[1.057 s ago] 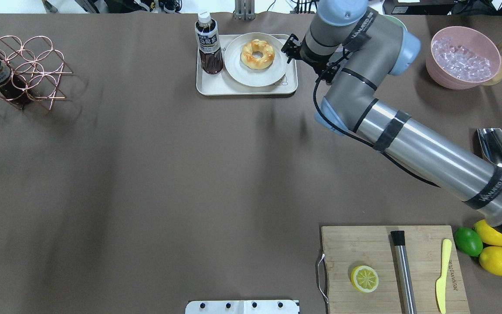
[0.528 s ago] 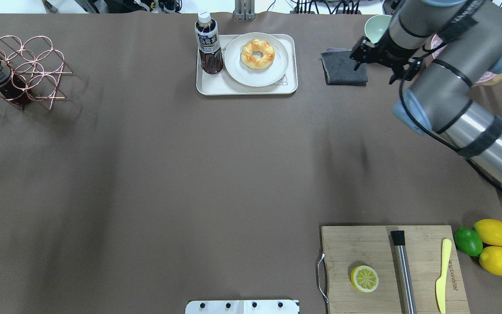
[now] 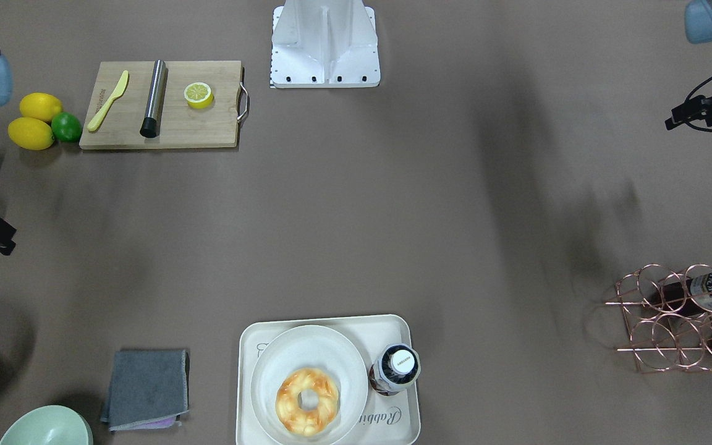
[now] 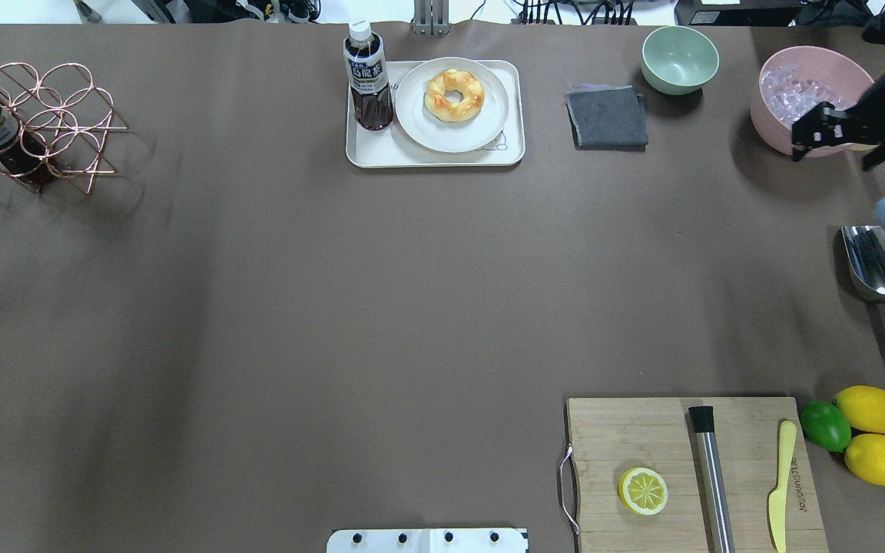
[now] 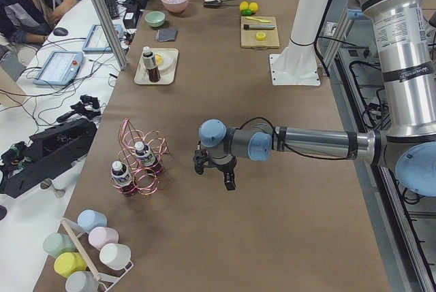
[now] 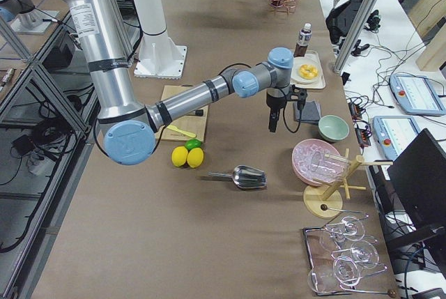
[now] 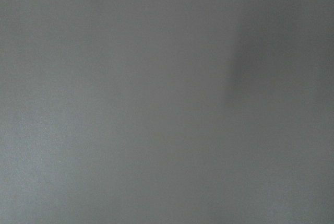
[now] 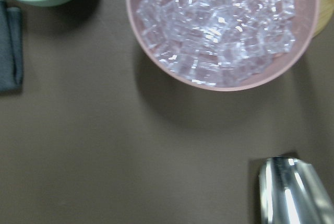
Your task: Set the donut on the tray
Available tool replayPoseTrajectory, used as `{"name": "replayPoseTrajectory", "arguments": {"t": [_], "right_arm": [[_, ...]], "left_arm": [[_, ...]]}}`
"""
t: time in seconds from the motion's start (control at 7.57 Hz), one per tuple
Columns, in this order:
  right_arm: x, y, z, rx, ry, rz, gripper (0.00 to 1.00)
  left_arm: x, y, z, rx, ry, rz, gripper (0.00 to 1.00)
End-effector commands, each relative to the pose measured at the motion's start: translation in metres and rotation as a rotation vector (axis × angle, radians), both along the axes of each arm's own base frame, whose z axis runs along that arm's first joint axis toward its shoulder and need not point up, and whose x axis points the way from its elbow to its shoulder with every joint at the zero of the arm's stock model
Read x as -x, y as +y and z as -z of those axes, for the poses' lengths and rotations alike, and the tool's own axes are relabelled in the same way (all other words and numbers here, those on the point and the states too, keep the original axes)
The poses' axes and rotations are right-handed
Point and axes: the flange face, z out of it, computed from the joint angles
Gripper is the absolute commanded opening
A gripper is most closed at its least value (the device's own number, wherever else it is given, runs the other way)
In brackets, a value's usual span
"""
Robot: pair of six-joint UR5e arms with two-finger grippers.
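Note:
The golden donut (image 4: 454, 95) lies on a round off-white plate (image 4: 450, 132), and the plate rests inside the cream tray (image 4: 359, 150) at the table's far middle. The front view shows the same donut (image 3: 308, 402) on the plate on the tray (image 3: 325, 319). My right gripper (image 4: 833, 150) is open and empty. It hangs far right of the tray, over the near rim of the pink ice bowl (image 4: 803, 92). My left gripper (image 3: 708, 120) (image 5: 213, 177) looks open and empty above bare table, near the copper rack; it also shows in the exterior left view.
A dark bottle (image 4: 368, 77) stands on the tray beside the plate. A grey cloth (image 4: 608, 115), green bowl (image 4: 679, 57) and metal scoop (image 4: 876, 265) lie to the right. A cutting board (image 4: 688, 430) sits near right, a copper rack (image 4: 35, 115) far left.
My right arm has swung away from the tray to the right, past the grey cloth, to the pink bowl. The donut and plate stayed on the tray.

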Motion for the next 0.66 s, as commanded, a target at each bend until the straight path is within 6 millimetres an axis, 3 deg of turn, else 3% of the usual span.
{"name": "replayPoseTrajectory", "arguments": {"t": [0.0,0.26,0.53], "right_arm": [[-0.102,0.038,-0.086,-0.072,0.000,0.161,1.00],[-0.162,0.065,-0.137,-0.109,0.024,0.222,1.00],[-0.196,0.077,-0.170,-0.125,0.035,0.256,1.00]], "left_arm": [[0.000,0.000,0.001,-0.002,0.001,0.000,0.98],[0.000,0.000,0.001,-0.002,0.001,0.000,0.98],[0.000,0.000,0.001,-0.002,0.001,0.000,0.98]]}}
